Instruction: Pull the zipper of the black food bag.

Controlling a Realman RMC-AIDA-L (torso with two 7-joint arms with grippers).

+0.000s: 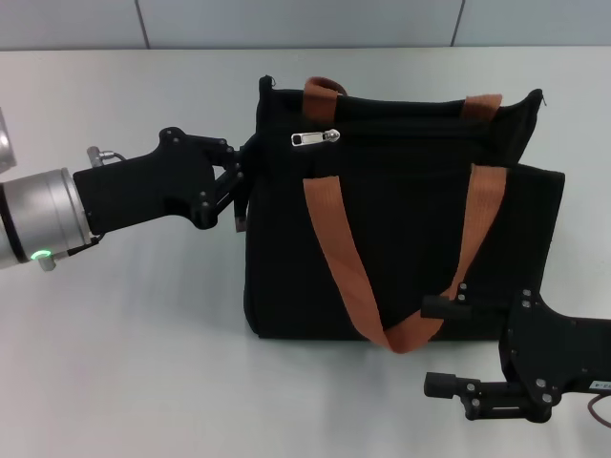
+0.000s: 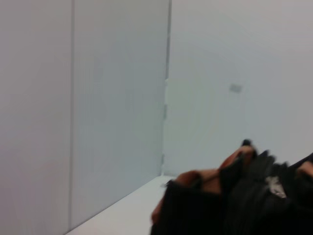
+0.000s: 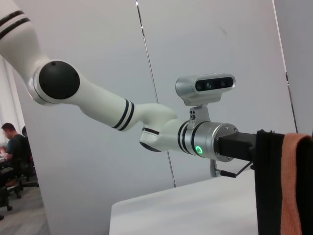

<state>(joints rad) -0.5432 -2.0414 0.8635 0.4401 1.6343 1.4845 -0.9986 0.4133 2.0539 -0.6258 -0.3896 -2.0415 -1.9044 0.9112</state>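
The black food bag (image 1: 401,239) lies on the white table, with its orange-brown strap handles (image 1: 329,239) spread over its front. The silvery zipper pull (image 1: 315,137) sits on the zip track near the bag's upper left corner. My left gripper (image 1: 242,186) is nearly closed, with its fingers right at the bag's left edge, below and left of the pull. My right gripper (image 1: 445,345) is open and empty near the bag's lower right corner, apart from it. The left wrist view shows the bag (image 2: 234,205) and the pull (image 2: 276,188). The right wrist view shows the bag's edge (image 3: 269,181).
The white table (image 1: 124,353) runs around the bag, and a pale wall panel (image 1: 286,19) stands behind it. The left arm (image 3: 146,122) and its wrist camera (image 3: 205,88) show in the right wrist view, with a seated person (image 3: 12,147) far off.
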